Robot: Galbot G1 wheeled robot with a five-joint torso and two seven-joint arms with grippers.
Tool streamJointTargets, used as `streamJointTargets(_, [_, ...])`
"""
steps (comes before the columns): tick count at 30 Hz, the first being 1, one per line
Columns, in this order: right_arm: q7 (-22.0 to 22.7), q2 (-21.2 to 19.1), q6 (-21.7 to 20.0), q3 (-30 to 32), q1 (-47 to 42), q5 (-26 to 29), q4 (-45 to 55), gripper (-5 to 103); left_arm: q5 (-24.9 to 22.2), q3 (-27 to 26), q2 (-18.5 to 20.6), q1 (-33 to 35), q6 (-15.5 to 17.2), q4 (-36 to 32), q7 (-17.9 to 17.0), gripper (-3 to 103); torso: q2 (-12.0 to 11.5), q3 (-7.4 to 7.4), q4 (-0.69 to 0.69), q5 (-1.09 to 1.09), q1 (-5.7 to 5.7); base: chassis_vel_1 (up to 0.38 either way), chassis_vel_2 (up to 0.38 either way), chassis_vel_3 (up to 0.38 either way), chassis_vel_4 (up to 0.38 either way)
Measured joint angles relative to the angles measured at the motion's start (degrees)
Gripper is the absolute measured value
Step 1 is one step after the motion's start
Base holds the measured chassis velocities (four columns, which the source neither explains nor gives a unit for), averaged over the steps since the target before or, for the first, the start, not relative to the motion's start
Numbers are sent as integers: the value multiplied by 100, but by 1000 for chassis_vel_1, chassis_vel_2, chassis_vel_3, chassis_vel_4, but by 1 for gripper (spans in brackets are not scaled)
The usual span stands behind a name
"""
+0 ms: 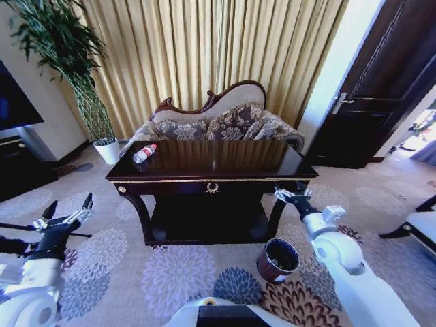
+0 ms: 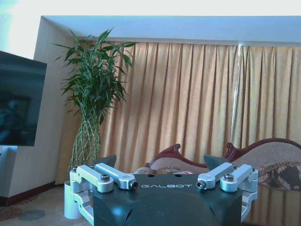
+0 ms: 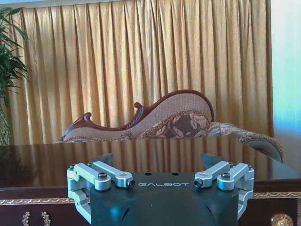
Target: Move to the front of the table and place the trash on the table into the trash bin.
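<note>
Head view, sofa (image 1: 225,122) behind table (image 1: 211,178)

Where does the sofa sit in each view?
Head view: sofa top centre, behind the table.
Left wrist view: sofa at lower right, past the plant.
Right wrist view: sofa centre, beyond the tabletop.
Shared landmark: gold curtains.

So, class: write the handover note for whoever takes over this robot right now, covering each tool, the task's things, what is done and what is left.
Left tool: open, holding nothing, raised left of the glossy dark-wood table with gold trim.
Right tool: open, holding nothing, at the table's front right corner.
Clear plastic bottle with red cap: lying at the table's back left corner.
Small round reddish-brown bin: on the carpet by the front right leg.
Done: robot faces the table.
Left: the bottle still has to go in the bin.
</note>
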Motion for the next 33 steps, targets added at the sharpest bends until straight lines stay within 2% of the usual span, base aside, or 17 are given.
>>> streamJointTargets(9, [33, 11, -241, 133, -103, -1, 316, 100, -1, -34, 144, -29, 165, -12, -16, 100, 0, 0, 0, 0, 0, 0, 0, 0, 0])
streamJointTargets(12, [28, 14, -338, 151, -123, -36, 453, 100, 30, -77, 187, -42, 422, -88, -137, 100, 0, 0, 0, 0, 0, 0, 0, 0, 0])
streamJointTargets(18, [24, 20, -425, 203, -165, -75, 539, 100, 40, -122, 226, -60, 653, -163, -238, 100, 0, 0, 0, 0, 0, 0, 0, 0, 0])
streamJointTargets(33, [0, 34, -406, 230, -211, -139, 488, 100, 55, -103, 226, -80, 650, -192, -245, 100, 0, 0, 0, 0, -1, 0, 0, 0, 0])
